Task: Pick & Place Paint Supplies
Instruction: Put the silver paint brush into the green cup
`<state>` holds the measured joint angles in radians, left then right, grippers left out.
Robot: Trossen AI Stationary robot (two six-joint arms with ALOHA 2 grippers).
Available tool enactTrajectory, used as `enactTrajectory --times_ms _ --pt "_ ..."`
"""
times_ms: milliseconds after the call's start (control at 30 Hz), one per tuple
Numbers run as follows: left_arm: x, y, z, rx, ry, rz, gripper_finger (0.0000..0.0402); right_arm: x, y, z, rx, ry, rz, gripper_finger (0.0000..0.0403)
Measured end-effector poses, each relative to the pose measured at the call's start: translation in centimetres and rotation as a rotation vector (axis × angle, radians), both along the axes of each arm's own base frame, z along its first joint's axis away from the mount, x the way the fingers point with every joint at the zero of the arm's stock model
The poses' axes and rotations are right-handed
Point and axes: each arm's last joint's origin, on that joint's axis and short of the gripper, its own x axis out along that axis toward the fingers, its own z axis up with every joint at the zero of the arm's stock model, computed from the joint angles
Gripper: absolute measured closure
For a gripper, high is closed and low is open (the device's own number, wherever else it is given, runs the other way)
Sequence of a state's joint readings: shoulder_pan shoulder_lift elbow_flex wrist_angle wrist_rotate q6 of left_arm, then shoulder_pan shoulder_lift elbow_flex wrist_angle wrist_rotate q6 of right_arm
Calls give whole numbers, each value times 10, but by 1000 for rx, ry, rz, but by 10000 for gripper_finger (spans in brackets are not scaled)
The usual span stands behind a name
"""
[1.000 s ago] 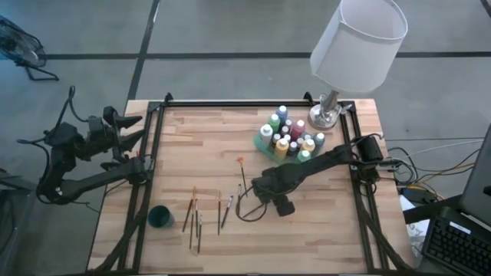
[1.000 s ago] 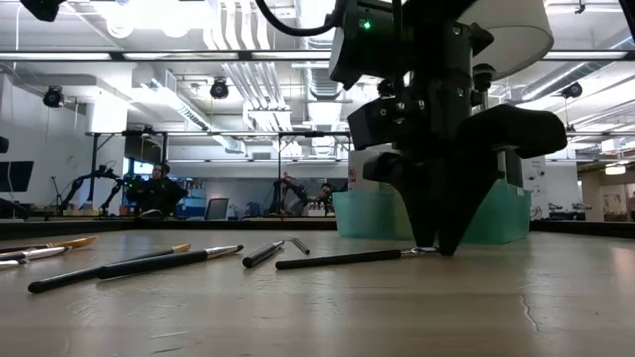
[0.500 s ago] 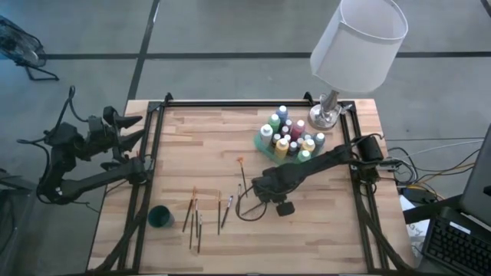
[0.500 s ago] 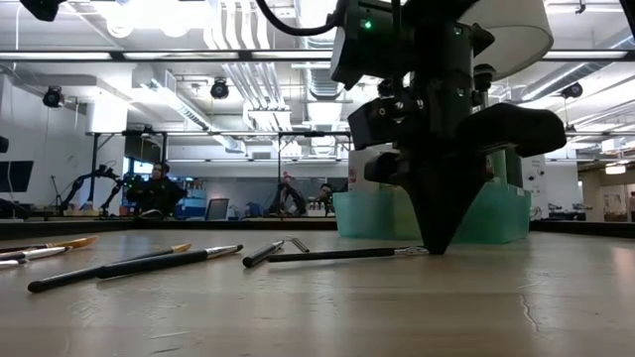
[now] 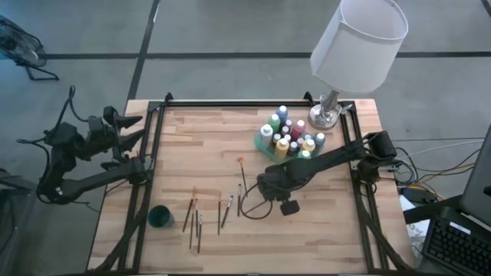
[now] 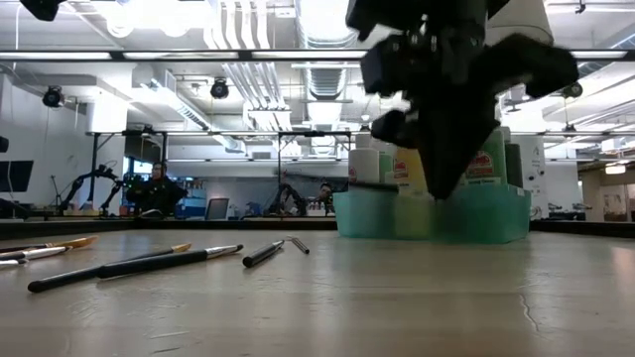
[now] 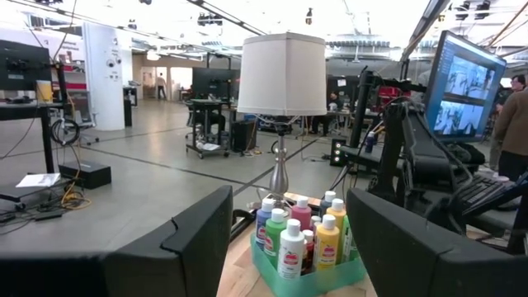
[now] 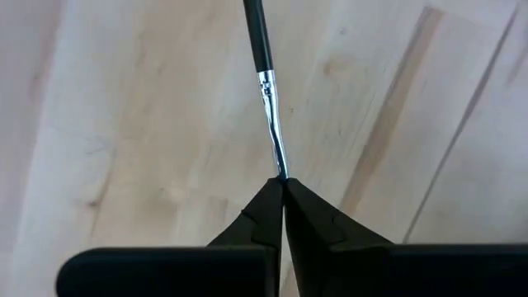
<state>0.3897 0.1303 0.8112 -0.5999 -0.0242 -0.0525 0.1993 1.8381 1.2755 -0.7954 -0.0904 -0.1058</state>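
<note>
- The right claw (image 8: pixel 283 183) is clenched on the tip of a thin dark-handled brush (image 8: pixel 266 70). The low view shows it raised off the tabletop (image 5: pixel 207 146), with the brush hanging clear of the wood.
- From above, that claw sits near the middle of the tabletop, between the green tray (image 5: pixel 262 143) and the row of loose brushes.
- The left claw (image 7: pixel 289 247) is parked off the tabletop's left edge, fingers spread wide, holding nothing.
- The paint bottles (image 5: pixel 288 136) stand upright, packed together in the tray beside the lamp (image 5: pixel 349 54); I see none loose on the wood.
- Still lying flat: one orange-tipped brush (image 5: pixel 241 170) near the centre, and a scatter of brushes (image 5: pixel 196 218) toward the front, just beside the small dark cup (image 5: pixel 160 217).
- The cup looks empty from overhead, though I can't be sure.
- My judgement: the bottles seem dealt with, the brush work has hardly begun, and several brushes remain besides the one being carried.
- Where that brush is bound I cannot tell.
</note>
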Motion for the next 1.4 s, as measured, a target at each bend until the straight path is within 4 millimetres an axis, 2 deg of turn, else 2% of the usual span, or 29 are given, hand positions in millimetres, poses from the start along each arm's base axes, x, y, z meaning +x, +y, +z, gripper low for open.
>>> enactTrajectory --times_ms 167,333,533,700,900,1133,1267,1400 --pt "0 0 0 0 0 0 158 -4 -2 11 -32 -19 -8 395" --pt "0 0 0 0 0 0 158 -5 -1 21 -107 -52 163 395" --pt "0 0 0 0 0 0 158 5 2 44 -246 -154 170 395" --pt "0 0 1 -50 -32 -6 158 19 5 83 -433 -295 164 395" --pt "0 0 12 -63 -169 -20 158 28 14 142 -693 -463 213 395" --pt "6 2 16 -272 -341 -84 158 27 21 200 -1089 -523 301 395" --pt "23 9 16 -533 -377 -108 158 25 20 226 -1225 -516 349 395" --pt "57 19 19 -721 -325 -236 158 22 19 241 -1279 -506 400 395"
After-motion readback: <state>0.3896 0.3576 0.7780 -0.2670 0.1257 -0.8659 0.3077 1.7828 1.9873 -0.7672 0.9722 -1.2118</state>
